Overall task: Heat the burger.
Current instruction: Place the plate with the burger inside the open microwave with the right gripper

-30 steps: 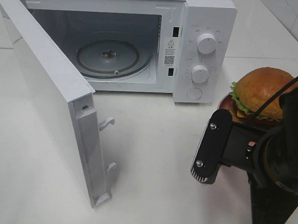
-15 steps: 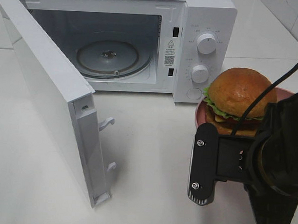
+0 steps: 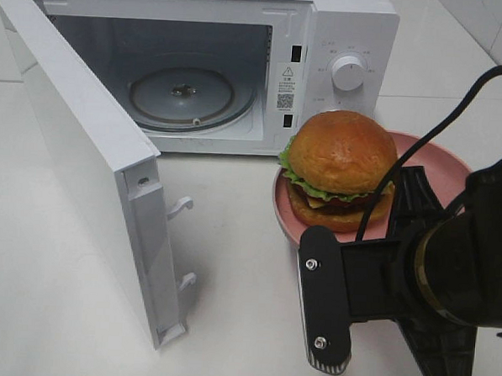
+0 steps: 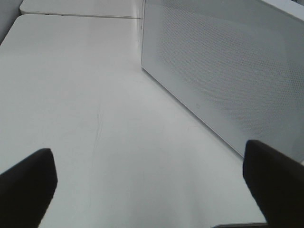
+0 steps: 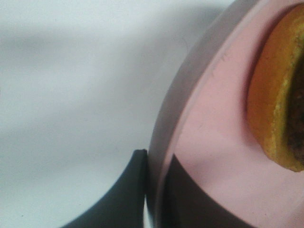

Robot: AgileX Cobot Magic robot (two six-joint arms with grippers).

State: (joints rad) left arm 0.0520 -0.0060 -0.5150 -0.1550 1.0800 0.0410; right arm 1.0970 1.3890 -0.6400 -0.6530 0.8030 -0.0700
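The burger (image 3: 341,163), with a glossy brown bun, green lettuce and a dark patty, rides on a pink plate (image 3: 433,160) in front of the microwave's control panel, right of the open cavity. My right gripper (image 5: 156,190) is shut on the plate's (image 5: 213,123) near rim, one finger above it and one below. The burger's (image 5: 278,109) lower bun edge shows in the right wrist view. My left gripper (image 4: 152,190) is open with nothing between its fingers, low over the table beside the microwave door's outer face (image 4: 228,71). It is out of the high view.
The white microwave (image 3: 352,33) stands at the back with its door (image 3: 84,162) swung wide toward the front left. A glass turntable (image 3: 184,92) lies inside the cavity. The upper knob (image 3: 350,73) is visible; the bun hides the lower one.
My right arm has carried the plate and burger leftward from the table's right side toward the microwave opening. The door and left gripper have not moved.
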